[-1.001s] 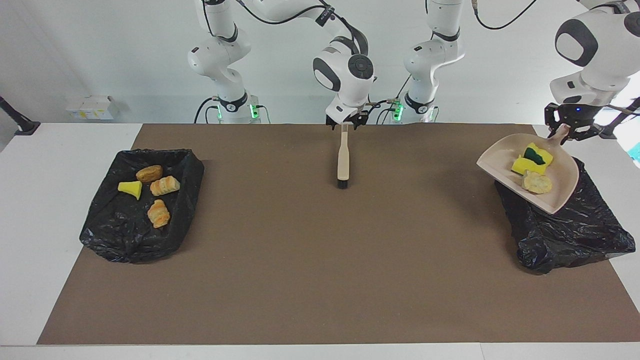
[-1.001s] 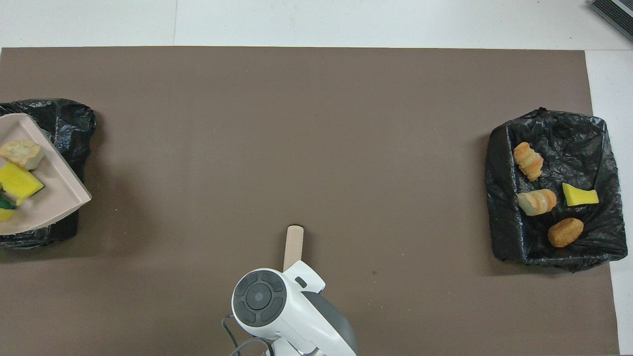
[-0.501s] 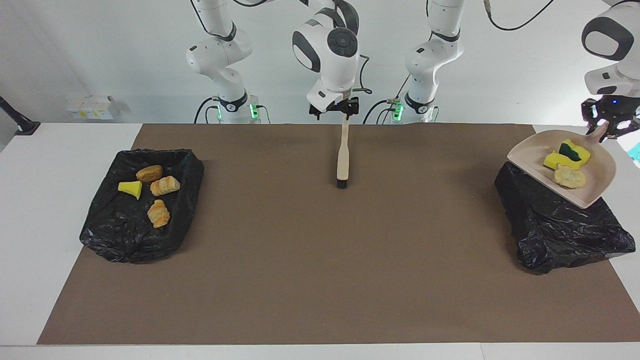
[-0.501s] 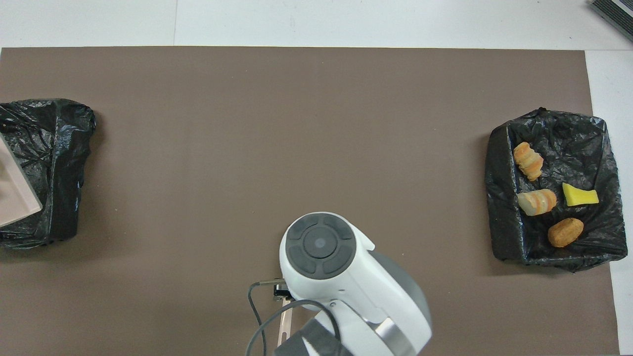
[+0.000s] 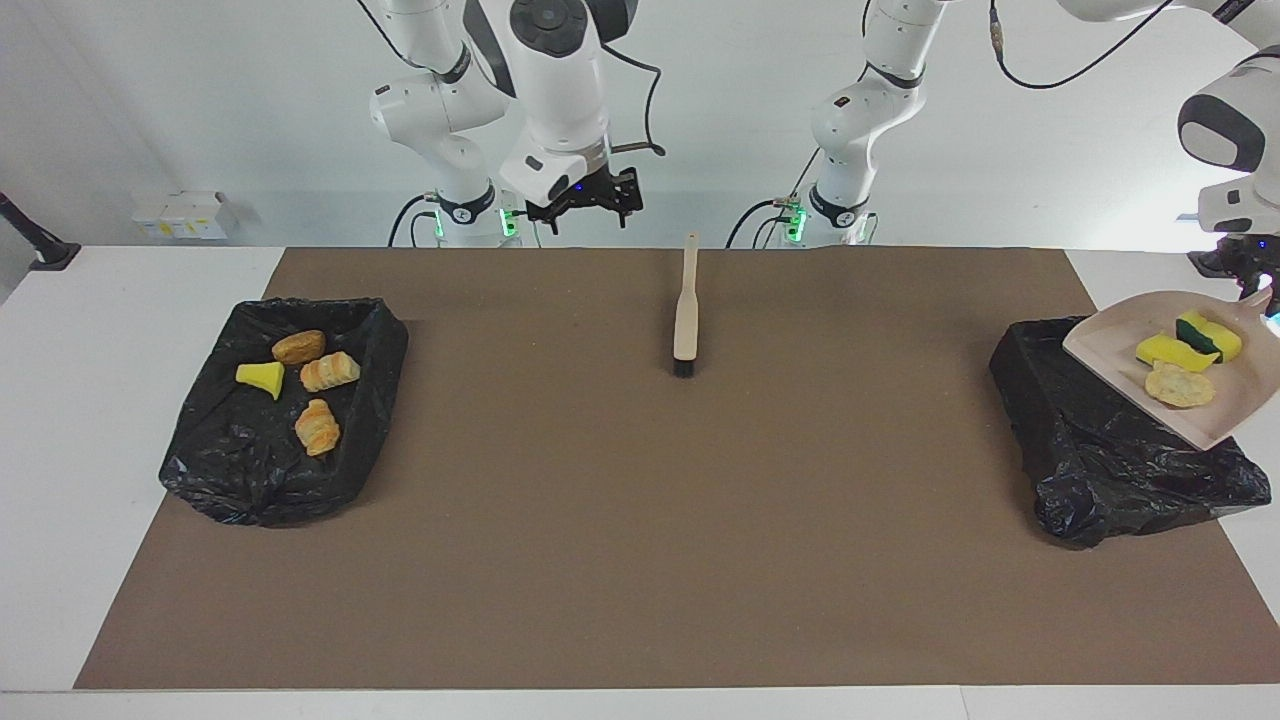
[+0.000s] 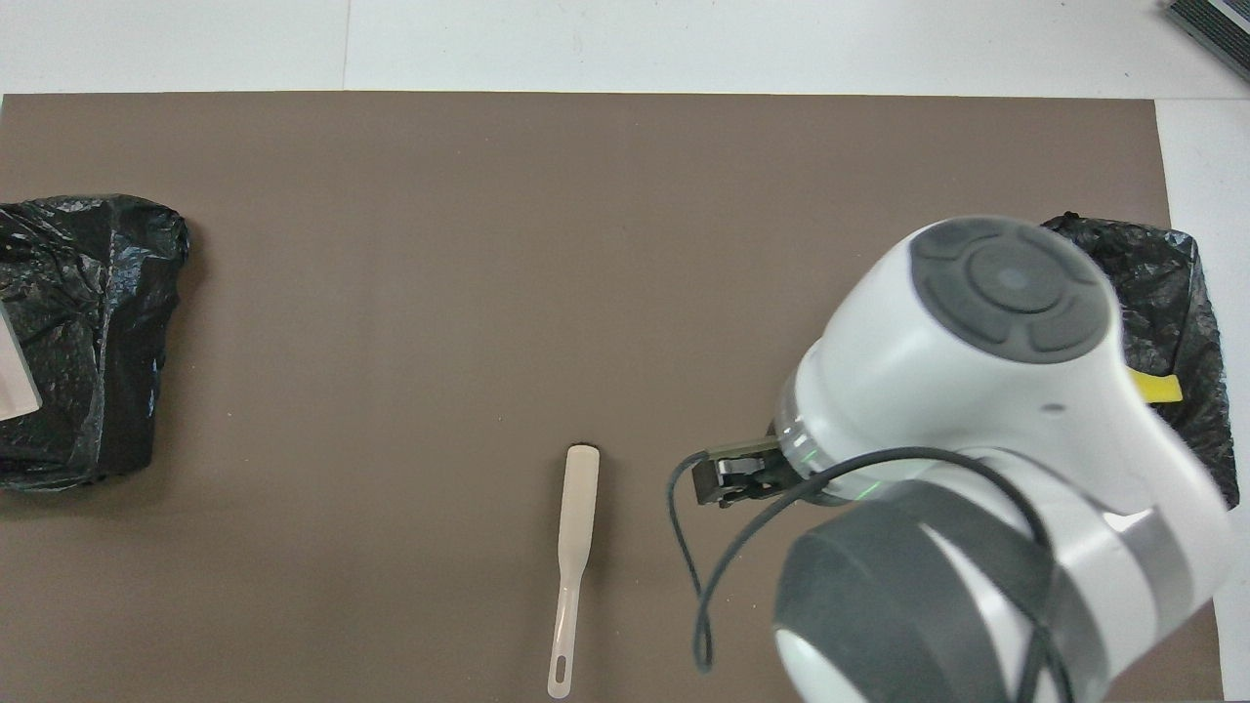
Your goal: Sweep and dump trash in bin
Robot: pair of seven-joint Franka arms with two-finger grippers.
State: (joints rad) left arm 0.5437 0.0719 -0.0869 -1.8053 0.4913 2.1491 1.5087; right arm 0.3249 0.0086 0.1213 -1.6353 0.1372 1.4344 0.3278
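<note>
The right claw [image 5: 590,200] hangs in the air over the robots' edge of the brown mat [image 5: 640,560], toward the right arm's end of the bench [image 5: 100,300]; its fingers stand apart and hold nothing. The long beige brush with black bristles [image 5: 686,310] lies flat on the mat near the middle, alone, handle toward the robots and bristle end away from them.

The left claw [image 5: 1262,290] sits at the very edge of the facing view at the left arm's end, clenched on the handle of the beige plastic dustpan [image 5: 1120,350]. The pan is raised and tilted over the crumpled black bag-lined bin [image 5: 1100,460] at that end — in it lie a yellow sponge piece [image 5: 1162,351], a green-and-yellow sponge [image 5: 1208,335] and a pale tan bread-like chunk [image 5: 1180,386], all still on the pan.

At the right arm's end a second black bag-lined tray [image 5: 230,470] rests on the mat. Inside it are a brown potato-like lump [image 5: 298,347], a yellow sponge wedge [image 5: 261,378] and two orange-tan striped bread-like chunks [image 5: 330,371] [image 5: 318,427] — lying apart from one another.

In the overhead view the right arm's white body covers most of that tray.
</note>
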